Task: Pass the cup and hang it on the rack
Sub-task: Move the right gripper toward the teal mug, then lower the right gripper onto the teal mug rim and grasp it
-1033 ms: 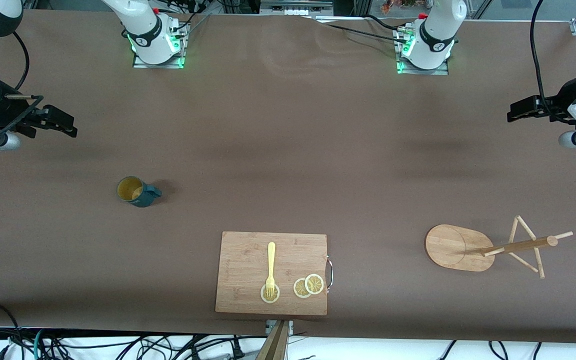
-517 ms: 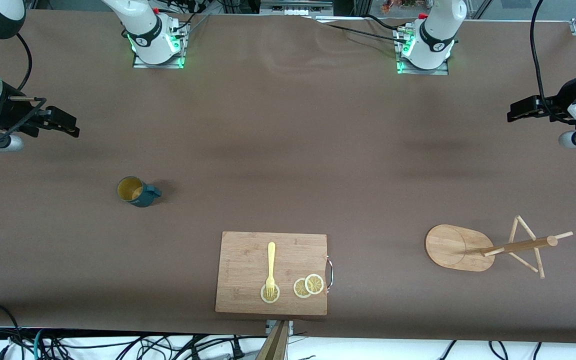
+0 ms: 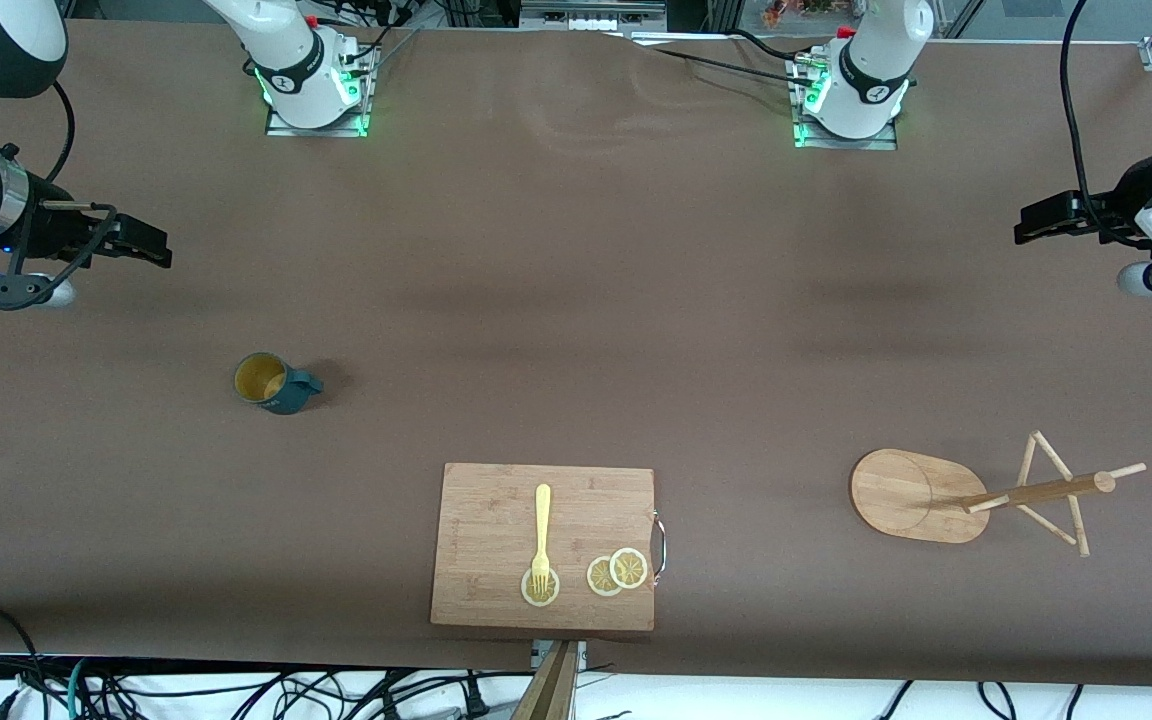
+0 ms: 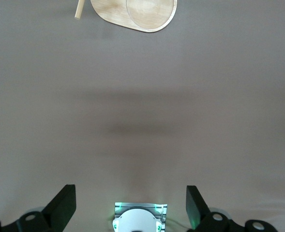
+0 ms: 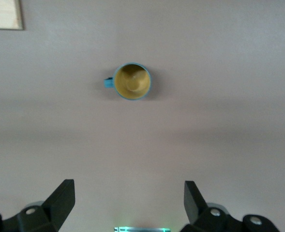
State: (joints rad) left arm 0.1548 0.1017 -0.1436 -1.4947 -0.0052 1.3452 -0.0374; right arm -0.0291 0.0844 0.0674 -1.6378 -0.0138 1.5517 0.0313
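Cup (image 3: 274, 383) stands upright on the table (image 3: 576, 300) twd the right arm's end, handle pointing twd the cutting board (image 3: 543, 546), nothing touching it. Right gripper (image 3: 141, 243) hangs above bare table near that end, fingers spread wide, empty; its wrist view looks down on the cup (image 5: 131, 81) w/ tan inside. Left gripper (image 3: 1041, 218) waits over the table's left-arm end, fingers (image 4: 64, 207) also spread, empty. Rack (image 3: 976, 493) sits twd the left arm's end, well apart from the cup. Fork (image 3: 541, 535) & lemon slices (image 3: 617, 571) lie on the board.
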